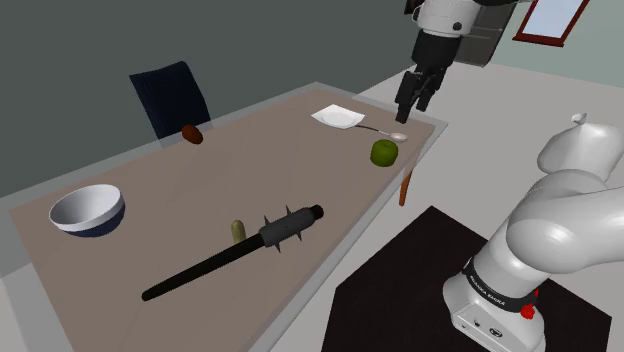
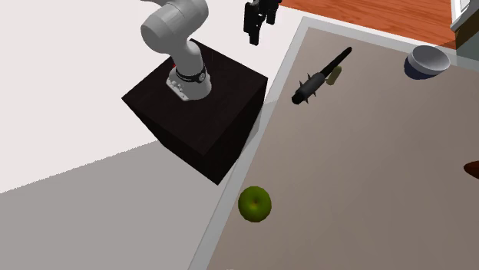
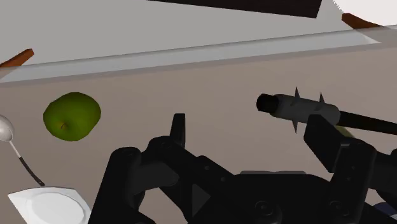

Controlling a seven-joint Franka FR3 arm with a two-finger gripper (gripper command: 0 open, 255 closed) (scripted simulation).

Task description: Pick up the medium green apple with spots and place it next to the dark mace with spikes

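Black two-finger gripper [image 1: 414, 103] is seen hanging high over the table corner at the upper right of the shoulder view, its fingers parted and nothing held between them. The green apple [image 1: 384, 152] is found on the grey-brown tabletop [image 1: 180, 185] below it and slightly to the left in that view, near the table edge and just beside a spoon [image 1: 388, 134]. In the wrist view the apple [image 3: 72, 115] is shown well off to one side of the fingers, not between them, while the mace [image 3: 305, 109] lies by the other finger; a sideways shift and a descent are judged to be needed. The apple is rendered round, smooth and olive-green, with a small brownish mark. The mace [image 1: 235, 255] is drawn dark, long and slender, its axis running from lower left toward the centre of the shoulder view, spiked head toward the apple yet well apart from it
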